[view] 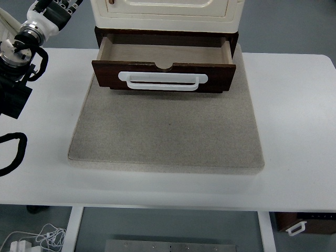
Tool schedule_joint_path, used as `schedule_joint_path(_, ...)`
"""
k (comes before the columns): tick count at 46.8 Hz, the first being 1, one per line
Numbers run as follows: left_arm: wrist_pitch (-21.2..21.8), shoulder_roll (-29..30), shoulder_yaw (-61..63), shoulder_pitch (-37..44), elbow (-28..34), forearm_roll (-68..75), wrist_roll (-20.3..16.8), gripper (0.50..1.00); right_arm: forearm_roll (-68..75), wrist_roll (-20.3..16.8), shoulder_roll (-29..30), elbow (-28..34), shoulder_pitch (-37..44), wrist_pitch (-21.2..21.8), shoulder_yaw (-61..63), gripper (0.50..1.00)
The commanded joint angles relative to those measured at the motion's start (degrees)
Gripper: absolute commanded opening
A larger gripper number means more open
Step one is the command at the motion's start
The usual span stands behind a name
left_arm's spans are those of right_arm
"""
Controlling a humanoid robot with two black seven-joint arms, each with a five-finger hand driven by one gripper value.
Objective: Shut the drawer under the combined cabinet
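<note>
Grey mat point(166, 136) lies nearest. Beyond it, right of the left hand point(52, 11), the drawer point(164, 63) stands open. Grip unclear. Press its front squarely inward.

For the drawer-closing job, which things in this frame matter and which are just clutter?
Belongs to the job:
- drawer, pulled open
- its white handle
- cabinet above it
- left hand, raised at the top left corner

Just lying about:
- grey mat under the cabinet
- white table
- black cable at the left edge
- plug and wires on the floor
</note>
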Motion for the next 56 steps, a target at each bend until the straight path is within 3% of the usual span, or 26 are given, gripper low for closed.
schedule_joint_path(1,0.0,0.0,0.0,0.0,0.1,0.0,0.0,0.999,0.0,0.0,0.0,0.0,0.0,0.0,0.0,0.952)
schedule_joint_path(34,-1.9,0.5,-0.2,0.2,0.1,-3.0,0.0,0.999,0.0,0.0,0.0,0.0,0.0,-0.1,0.0,0.952)
schedule_joint_path(46,-3.5,1.2,0.0,0.0,0.0,-2.5,-2.2,0.996,0.0,0.0,0.0,0.0,0.0,0.0,0.0,0.952)
schedule_joint_path(56,-3.2,4.9,0.1,-0.4,-4.2,-2.5,-2.2,0.996,0.0,0.0,0.0,0.0,0.0,0.0,0.0,0.952)
